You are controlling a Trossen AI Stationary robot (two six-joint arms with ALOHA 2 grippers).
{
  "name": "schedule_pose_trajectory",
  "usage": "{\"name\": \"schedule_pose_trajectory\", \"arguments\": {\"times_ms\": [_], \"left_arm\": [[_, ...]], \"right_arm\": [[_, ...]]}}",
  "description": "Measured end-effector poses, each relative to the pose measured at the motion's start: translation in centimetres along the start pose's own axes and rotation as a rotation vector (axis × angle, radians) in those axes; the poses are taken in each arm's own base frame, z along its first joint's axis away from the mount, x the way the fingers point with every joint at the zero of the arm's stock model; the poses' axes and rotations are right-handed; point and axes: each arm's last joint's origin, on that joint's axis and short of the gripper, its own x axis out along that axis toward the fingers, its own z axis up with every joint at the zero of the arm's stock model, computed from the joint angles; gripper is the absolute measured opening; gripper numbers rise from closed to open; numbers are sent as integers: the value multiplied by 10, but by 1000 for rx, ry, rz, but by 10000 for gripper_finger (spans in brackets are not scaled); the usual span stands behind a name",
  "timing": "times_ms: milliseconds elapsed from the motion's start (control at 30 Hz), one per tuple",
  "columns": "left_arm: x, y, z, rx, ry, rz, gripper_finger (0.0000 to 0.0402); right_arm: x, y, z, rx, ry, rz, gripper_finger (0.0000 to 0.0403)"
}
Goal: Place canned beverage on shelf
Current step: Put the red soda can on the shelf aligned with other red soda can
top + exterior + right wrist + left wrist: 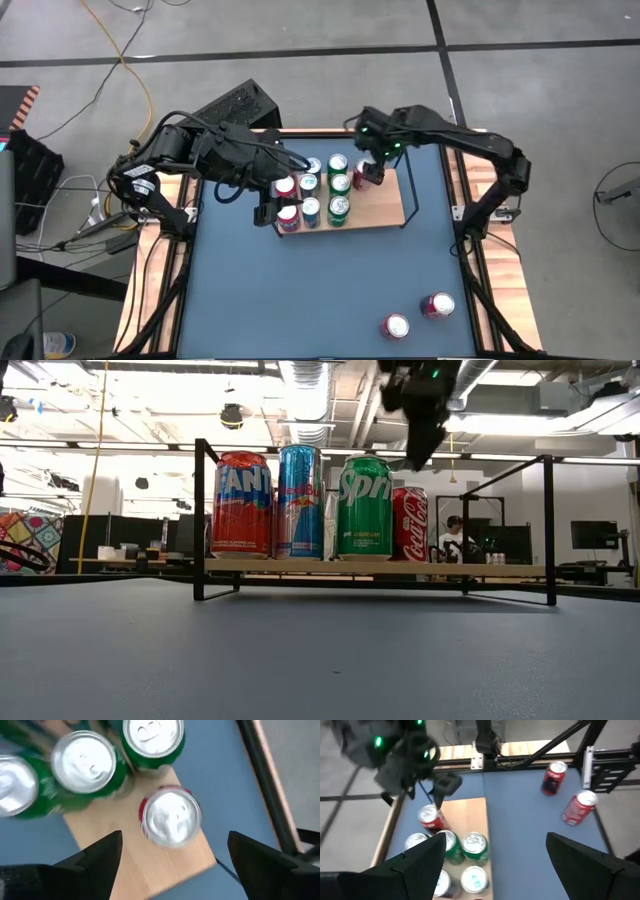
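The shelf, a light-wood board with black wire end frames, stands mid-table and carries several upright cans. The red cola can stands on its base on the board, just right of the green cans. My right gripper hovers open just above that red can, fingers pointing down and clear of it on either side. My left gripper hangs open above the shelf's left end, holding nothing.
Two more red cans stand on the blue tabletop near its front right corner. Red, blue and green cans fill the shelf's left half; bare board remains at its right end. Wooden rails edge the table.
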Motion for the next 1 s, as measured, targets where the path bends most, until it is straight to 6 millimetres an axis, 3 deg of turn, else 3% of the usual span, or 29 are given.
{"name": "schedule_pose_trajectory", "arguments": {"times_ms": [133, 300, 467, 633, 733, 1000], "left_arm": [[13, -1, 1, 60, 1, 59, 329], [64, -10, -2, 114, 12, 51, 329], [114, -24, -8, 148, -20, -18, 329], [161, -47, -17, 185, -29, -68, 329], [189, -63, -15, 139, -122, -85, 329], [254, -117, -28, 164, -327, -194, 329]], "right_arm": [[-46, -1, -16, -10, -35, 1, 345], [-110, 4, -52, 47, -133, 12, 345], [-157, 5, -94, 159, -287, 52, 344], [-185, -1, -127, 281, -411, -7, 344], [-195, -4, -142, 357, -465, -15, 344], [-211, -7, -169, 414, -536, 30, 344]]}}
